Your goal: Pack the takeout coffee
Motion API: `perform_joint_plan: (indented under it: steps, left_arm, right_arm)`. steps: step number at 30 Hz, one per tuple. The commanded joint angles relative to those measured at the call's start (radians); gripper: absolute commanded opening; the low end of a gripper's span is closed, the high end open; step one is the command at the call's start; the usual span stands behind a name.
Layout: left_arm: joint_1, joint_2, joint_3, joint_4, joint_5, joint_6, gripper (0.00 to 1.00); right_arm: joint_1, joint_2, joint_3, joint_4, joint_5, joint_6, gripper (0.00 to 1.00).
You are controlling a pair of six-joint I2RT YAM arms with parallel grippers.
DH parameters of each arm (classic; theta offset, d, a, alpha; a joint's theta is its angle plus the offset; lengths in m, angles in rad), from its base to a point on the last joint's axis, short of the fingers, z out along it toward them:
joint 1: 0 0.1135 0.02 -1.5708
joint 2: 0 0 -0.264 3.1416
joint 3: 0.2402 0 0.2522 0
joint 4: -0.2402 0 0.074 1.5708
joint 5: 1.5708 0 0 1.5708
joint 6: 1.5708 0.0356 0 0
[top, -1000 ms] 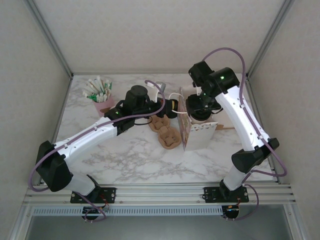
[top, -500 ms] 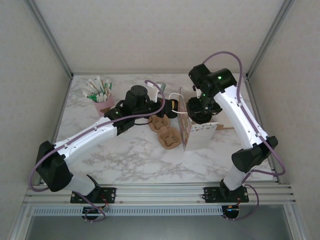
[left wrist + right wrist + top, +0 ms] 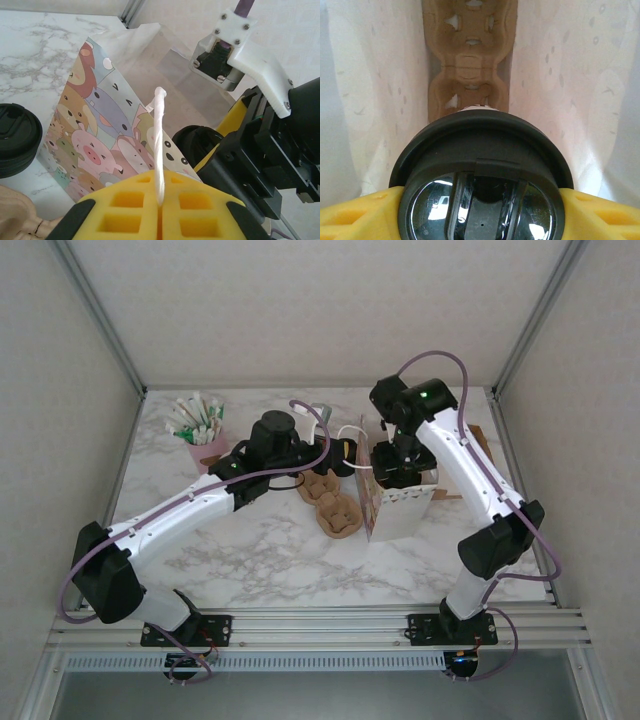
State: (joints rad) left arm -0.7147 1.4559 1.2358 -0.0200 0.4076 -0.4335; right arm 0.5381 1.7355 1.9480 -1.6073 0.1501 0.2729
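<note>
Paper coffee looks light and crushable, best gripped near its stiff lid, where the right hand clamps it; left hand pinches the bag handle.

Coffee lid in right gripper: black plastic, glossy, reflective. Tray beyond it: brown moulded pulp, matt, rough. Bag: thin matt paper, printed outside. Handle pinched in left gripper: white twisted paper cord. Pads: yellow, matt.
</note>
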Motion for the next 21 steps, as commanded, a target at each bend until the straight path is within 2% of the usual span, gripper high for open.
perform_joint_plan:
  steps: [1, 9, 21]
  left_arm:
    - [-0.006, -0.003, 0.005, 0.02, -0.001, 0.004, 0.08]
    - [-0.007, -0.009, 0.004, 0.014, -0.014, 0.004, 0.08]
    - [-0.007, -0.023, 0.002, 0.009, -0.049, -0.007, 0.13]
  right_arm:
    - [-0.003, 0.013, -0.027, -0.053, -0.031, -0.017, 0.75]
    - [-0.008, -0.001, -0.097, 0.003, -0.052, -0.02, 0.75]
    - [-0.014, -0.013, -0.15, 0.055, -0.071, -0.026, 0.75]
